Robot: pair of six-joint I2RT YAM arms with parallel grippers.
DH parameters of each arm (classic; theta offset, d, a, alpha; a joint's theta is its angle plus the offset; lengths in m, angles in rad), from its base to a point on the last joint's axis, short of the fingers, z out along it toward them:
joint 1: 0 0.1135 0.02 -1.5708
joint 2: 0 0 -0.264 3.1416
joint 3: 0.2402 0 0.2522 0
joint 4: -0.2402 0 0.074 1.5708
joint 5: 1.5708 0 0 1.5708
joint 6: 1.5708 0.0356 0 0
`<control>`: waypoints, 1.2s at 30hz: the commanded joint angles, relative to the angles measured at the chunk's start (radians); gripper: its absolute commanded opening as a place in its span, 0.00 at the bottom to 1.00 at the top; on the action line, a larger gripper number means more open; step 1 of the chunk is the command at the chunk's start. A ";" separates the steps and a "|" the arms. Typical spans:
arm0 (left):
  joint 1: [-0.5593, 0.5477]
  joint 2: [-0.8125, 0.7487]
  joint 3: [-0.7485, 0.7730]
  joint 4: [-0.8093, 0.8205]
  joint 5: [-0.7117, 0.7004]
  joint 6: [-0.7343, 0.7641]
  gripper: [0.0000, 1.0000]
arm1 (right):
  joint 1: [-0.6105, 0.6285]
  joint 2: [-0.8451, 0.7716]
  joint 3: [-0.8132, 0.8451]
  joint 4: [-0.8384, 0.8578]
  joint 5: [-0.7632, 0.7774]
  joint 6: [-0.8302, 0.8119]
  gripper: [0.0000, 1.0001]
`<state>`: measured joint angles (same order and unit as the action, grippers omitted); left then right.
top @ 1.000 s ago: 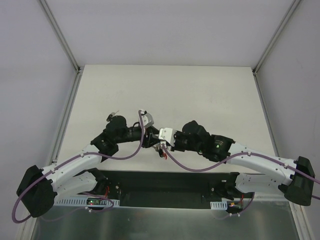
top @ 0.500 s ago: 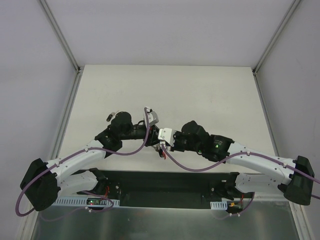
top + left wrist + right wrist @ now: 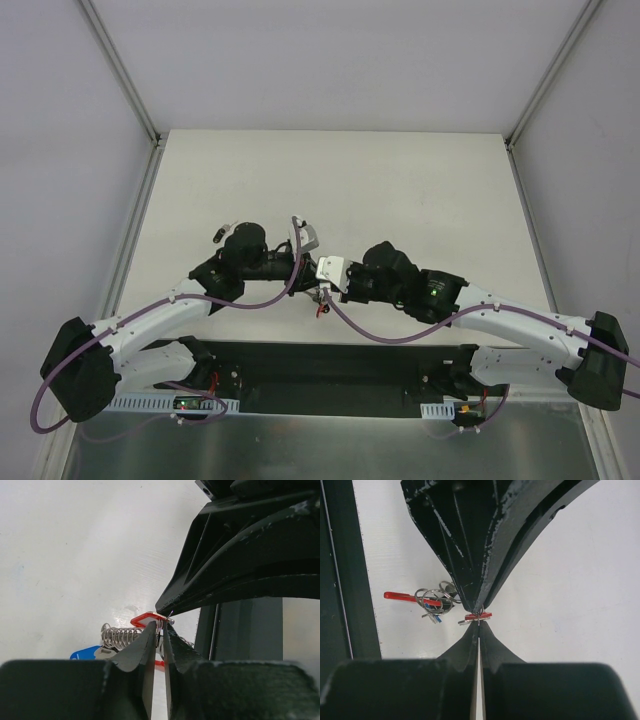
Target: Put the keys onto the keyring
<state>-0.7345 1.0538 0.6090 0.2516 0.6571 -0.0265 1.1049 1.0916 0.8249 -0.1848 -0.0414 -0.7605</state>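
My two grippers meet tip to tip over the table's near middle [image 3: 316,284]. My left gripper [image 3: 160,628] is shut on a thin silver ring of the keyring; its coiled chain [image 3: 117,636] trails to the left. My right gripper [image 3: 479,623] is shut on the red-tagged key [image 3: 478,615], right at the left fingertips [image 3: 470,587]. In the right wrist view the keyring's loops [image 3: 432,600] and red clip [image 3: 400,596] hang to the left, with the blue key [image 3: 434,618] among them. The blue key also shows in the left wrist view [image 3: 85,653]. A small dark thing, perhaps the black key [image 3: 220,235], lies beside the left arm.
White table [image 3: 400,190] with metal rails along its left edge [image 3: 135,240] and right edge [image 3: 530,230]. A dark base strip [image 3: 330,365] runs along the near edge between the arm bases. Purple cables loop along both arms.
The left wrist moved and turned only slightly at the right gripper's tips. In the last half second both arms barely moved; the hanging red piece shifted slightly.
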 commanded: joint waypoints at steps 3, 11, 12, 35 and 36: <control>-0.009 0.015 0.054 -0.014 0.038 0.042 0.00 | 0.006 -0.001 0.029 0.056 0.005 0.001 0.01; -0.009 -0.106 0.012 0.026 -0.088 0.040 0.00 | 0.004 -0.010 -0.009 0.091 0.035 0.013 0.01; -0.011 -0.121 -0.011 0.046 -0.099 0.034 0.00 | 0.006 -0.010 -0.015 0.096 0.035 0.015 0.01; 0.010 -0.351 -0.132 0.200 -0.298 -0.009 0.00 | -0.002 0.059 -0.064 0.173 0.071 0.032 0.01; 0.012 -0.357 -0.126 0.190 -0.304 -0.007 0.00 | -0.005 0.060 -0.063 0.173 0.067 0.032 0.01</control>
<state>-0.7387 0.7547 0.4107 0.4019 0.4088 -0.0616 1.1107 1.1374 0.7868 0.0582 -0.0334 -0.7403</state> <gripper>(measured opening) 0.006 0.017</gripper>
